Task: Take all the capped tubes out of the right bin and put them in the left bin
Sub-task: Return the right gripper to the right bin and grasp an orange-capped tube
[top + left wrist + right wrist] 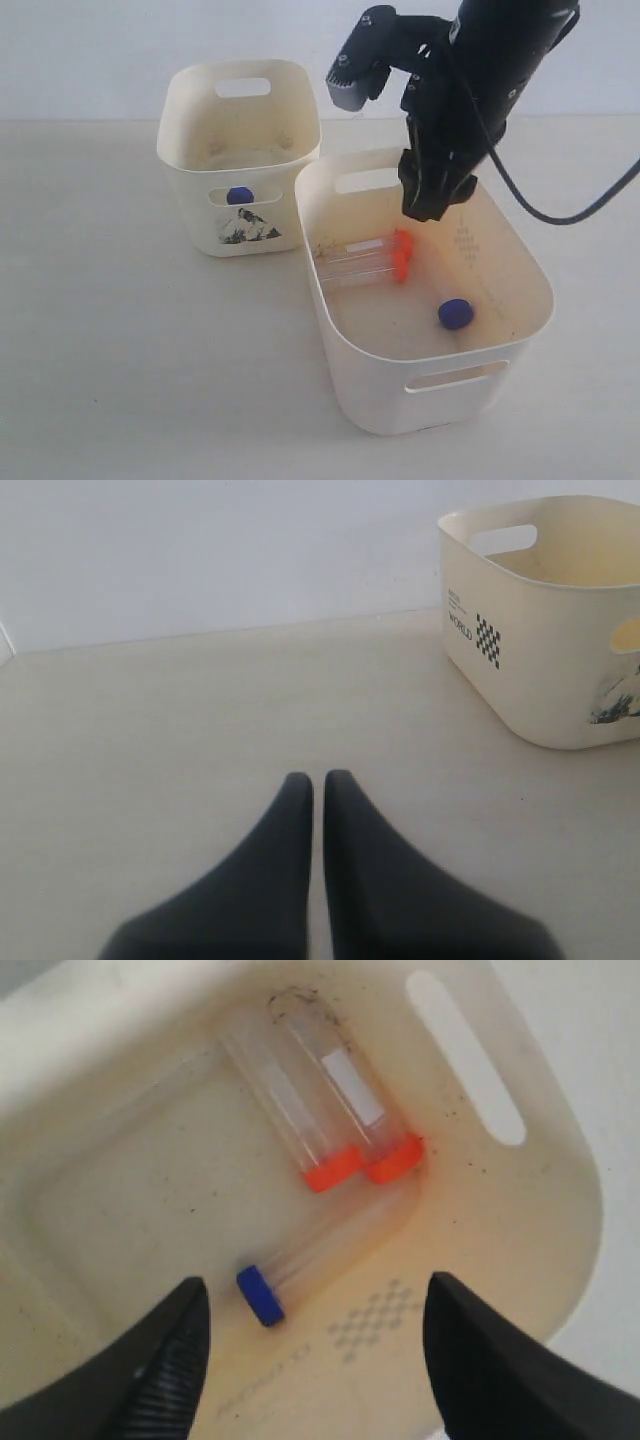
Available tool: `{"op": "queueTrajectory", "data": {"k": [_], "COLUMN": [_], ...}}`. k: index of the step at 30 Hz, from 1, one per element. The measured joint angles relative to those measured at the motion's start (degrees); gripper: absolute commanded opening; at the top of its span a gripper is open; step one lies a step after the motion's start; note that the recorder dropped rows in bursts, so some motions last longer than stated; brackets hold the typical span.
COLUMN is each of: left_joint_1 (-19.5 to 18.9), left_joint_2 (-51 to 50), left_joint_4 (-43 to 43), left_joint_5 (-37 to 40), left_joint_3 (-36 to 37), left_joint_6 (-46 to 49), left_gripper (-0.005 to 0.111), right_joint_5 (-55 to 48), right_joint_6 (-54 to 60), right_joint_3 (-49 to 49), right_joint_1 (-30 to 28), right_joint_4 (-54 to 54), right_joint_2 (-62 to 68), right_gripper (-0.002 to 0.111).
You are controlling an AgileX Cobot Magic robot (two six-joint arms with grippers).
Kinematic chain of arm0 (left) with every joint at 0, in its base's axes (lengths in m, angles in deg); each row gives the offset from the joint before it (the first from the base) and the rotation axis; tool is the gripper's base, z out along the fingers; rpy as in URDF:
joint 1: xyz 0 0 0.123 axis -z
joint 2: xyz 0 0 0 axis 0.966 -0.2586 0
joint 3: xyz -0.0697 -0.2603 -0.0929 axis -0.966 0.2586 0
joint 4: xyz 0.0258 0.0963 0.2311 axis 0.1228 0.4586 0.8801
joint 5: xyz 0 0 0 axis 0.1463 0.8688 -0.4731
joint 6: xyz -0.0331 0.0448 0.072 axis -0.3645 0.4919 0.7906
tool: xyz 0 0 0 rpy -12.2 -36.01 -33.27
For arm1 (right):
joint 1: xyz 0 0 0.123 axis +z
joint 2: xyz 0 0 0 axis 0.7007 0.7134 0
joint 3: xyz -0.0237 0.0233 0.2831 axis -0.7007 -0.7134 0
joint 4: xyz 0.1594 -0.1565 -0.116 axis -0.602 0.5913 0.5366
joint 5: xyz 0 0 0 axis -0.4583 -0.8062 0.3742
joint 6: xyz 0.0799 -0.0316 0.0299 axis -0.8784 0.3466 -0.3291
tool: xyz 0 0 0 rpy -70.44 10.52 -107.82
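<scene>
While three capped tubes lie on the floor of the right bin (430, 400), the task is judged well short of complete. Two orange-capped tubes (285, 1100) rest side by side and touching, caps level. One blue-capped tube (262, 1295) lies alone near them, its clear body running toward their caps. A single blue cap (240, 196) shows through the front handle slot of the left bin (190, 215); this suggests one tube is already delivered, though its body cannot be made out. On that reading, one is done and three are left. The right claw (435, 205) hangs above the right bin, over the tubes, with its jaws spread wide and nothing between them; no tube is touched or lifted. The left claw (315, 780) hovers over bare bench well apart from both bins, its fingers pressed together and holding nothing. The right bin shows brown specks and a faint printed pattern on its side wall. The left bin carries the black mountain drawing on its front, and in the left wrist view a side wall bears a checker mark and lettering. The two bins stand just beside each other, with the left bin nearer the back edge of the bench (120, 350) and the right bin nearer the front edge. The bench is a pale, matt, unmarked surface. A plain light wall (80, 50) rises behind the back edge. Nothing else stands on the bench in any view.
</scene>
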Motion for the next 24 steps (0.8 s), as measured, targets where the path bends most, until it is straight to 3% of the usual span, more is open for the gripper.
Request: {"op": "queueTrajectory", "data": {"k": [7, 10, 16, 24], "left_joint_1": [0.0, 0.0, 0.0, 0.0], "left_joint_2": [0.0, 0.0, 0.0, 0.0], "left_joint_4": [0.0, 0.0, 0.0, 0.0], "left_joint_5": [0.0, 0.0, 0.0, 0.0], "left_joint_3": [0.0, 0.0, 0.0, 0.0], "left_joint_6": [0.0, 0.0, 0.0, 0.0], "left_gripper": [0.004, 0.004, 0.004, 0.004], "right_joint_5": [-1.8, 3.4, 19.7, 28.4], "right_joint_6": [26.6, 37.7, 46.6, 50.6], "right_joint_3": [-7.4, -13.2, -18.0, -18.5], "right_joint_1": [-0.1, -0.1, -0.1, -0.1], "right_joint_4": [-6.0, -6.1, -7.0, -10.1], "right_joint_2": [-0.1, -0.1, -0.1, 6.0], "right_gripper": [0.059, 0.059, 0.059, 0.059]}}
